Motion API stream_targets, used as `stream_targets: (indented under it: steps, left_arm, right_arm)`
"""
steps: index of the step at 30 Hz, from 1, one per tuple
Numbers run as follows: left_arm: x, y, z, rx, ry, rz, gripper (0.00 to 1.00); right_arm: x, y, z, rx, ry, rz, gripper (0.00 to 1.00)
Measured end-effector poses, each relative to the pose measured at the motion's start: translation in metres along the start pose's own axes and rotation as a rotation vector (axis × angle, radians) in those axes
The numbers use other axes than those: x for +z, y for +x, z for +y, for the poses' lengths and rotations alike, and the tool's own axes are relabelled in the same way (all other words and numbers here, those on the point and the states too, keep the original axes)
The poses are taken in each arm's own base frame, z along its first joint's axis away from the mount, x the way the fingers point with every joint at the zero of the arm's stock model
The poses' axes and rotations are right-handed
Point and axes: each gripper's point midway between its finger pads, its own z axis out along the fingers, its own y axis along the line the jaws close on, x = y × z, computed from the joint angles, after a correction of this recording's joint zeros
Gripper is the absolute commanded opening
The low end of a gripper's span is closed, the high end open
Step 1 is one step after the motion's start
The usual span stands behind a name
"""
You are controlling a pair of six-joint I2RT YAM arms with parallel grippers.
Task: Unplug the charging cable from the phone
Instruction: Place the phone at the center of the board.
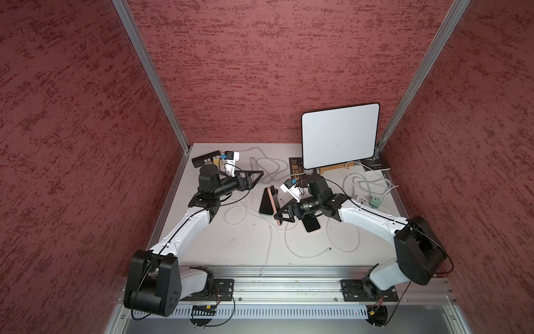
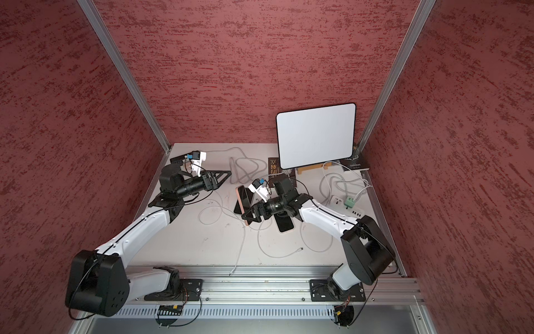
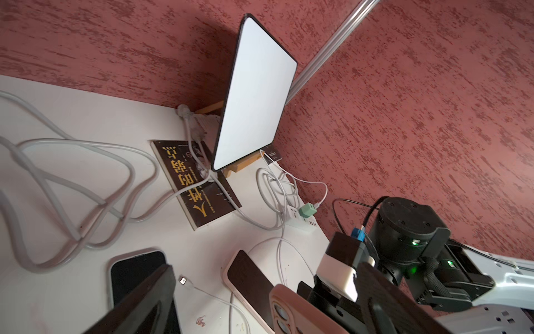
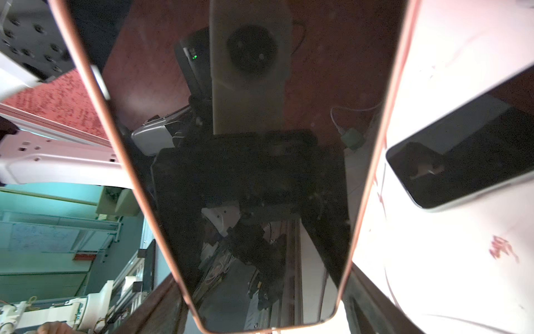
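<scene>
Pink-cased phone [image 4: 260, 173] clamped on edge in right jaws. Left jaws wide, empty. White charging cable plug [image 3: 182, 280] lies loose on worktop [image 3: 202, 240].

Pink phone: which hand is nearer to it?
Right. The right hand grips the pink phone, held on edge; the left hand hangs open, apart from it, farther back.

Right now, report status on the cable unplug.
Left gripper jaws open, empty. Right gripper shut on pink phone, held on edge. Cable plug free on table. Two other phones close by.
</scene>
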Motion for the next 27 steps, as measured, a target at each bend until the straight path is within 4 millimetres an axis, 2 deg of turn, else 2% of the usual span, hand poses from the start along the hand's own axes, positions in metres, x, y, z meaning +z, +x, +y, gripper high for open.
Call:
stream_targets:
  steps: [4,12,19,27]
  left_arm:
    - [-0.009,-0.003,0.018,-0.022,-0.103,-0.040,1.00]
    - [-0.019,-0.010,0.030,-0.002,-0.215,-0.087,1.00]
    - [-0.022,-0.007,0.044,-0.006,-0.291,-0.089,1.00]
    - [-0.025,-0.006,0.052,-0.006,-0.333,-0.090,1.00]
  right_arm:
    - [0.006,0.012,0.001,-0.021,0.076,0.071,0.12]
    - [0.023,0.018,0.011,-0.135,0.231,0.208,0.12]
    - [0.046,0.046,-0.001,-0.187,0.384,0.405,0.13]
    - [0.062,0.072,-0.012,-0.235,0.510,0.598,0.14]
